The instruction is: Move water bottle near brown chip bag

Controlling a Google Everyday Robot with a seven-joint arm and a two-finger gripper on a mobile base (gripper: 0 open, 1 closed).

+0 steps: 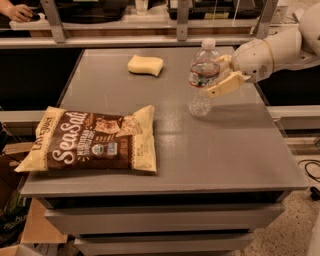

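Taking the bench (225,150) as a clock face with 12 at its far edge, the brown chip bag (95,142) lies flat at about 8 o'clock, close to the near-left corner. Its "Sea Salt" script faces up and its left end juts slightly past the bench edge.

Farther back, at about 1 o'clock, the water bottle (201,82) stands nearly upright, its white cap tipped slightly toward 1 o'clock. Whether its base touches the bench cannot be told. It is well apart from the bag.

The tool (214,76) reaches in from 3 o'clock and is clamped on the bottle at label height, 1 cream finger (225,86) on the near side and 1 on the far side.

At 11 o'clock lies 1 pale yellow sponge (145,65), apart from both.

Beyond the bench, at the top-left corner, a person's hand (20,11) rests on a counter.
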